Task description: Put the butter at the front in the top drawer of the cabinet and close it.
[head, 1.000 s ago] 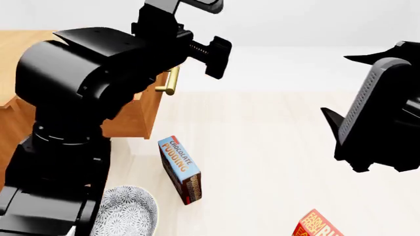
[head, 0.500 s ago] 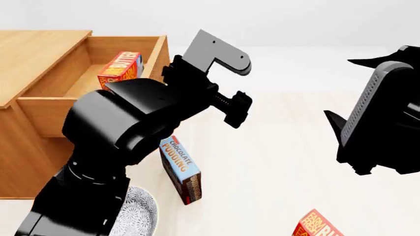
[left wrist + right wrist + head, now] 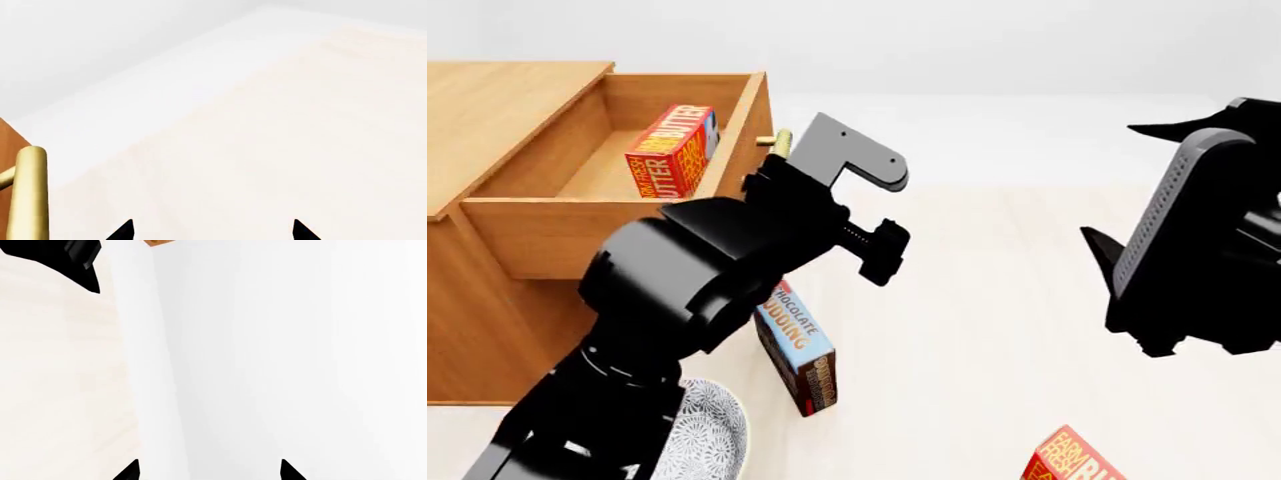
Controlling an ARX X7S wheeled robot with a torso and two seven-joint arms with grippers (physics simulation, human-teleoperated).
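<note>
We see the butter standing inside the top drawer, which is pulled out from the cabinet. The box leans a little, its lettered red-orange face toward us, and it sits at the front end of the drawer floor. The brass handle on the drawer front shows only as a small end in the head view, just behind our left arm; in the left wrist view it appears as a golden bar at the edge of the frame.

Our left pincer hangs just beside the drawer front. Its two black tips stand well apart with only pale floor between them, so it is spread and holds nothing. Our right pincer is off to the right, well apart from the cabinet; its tips are likewise spread, with nothing between them.

On the floor in front of the cabinet a chocolate pudding box stands upright, close to the left arm. A patterned bowl lies near it, partly hidden by the arm. A second butter box sits at the lower right edge of the head view, cut off by the frame.
</note>
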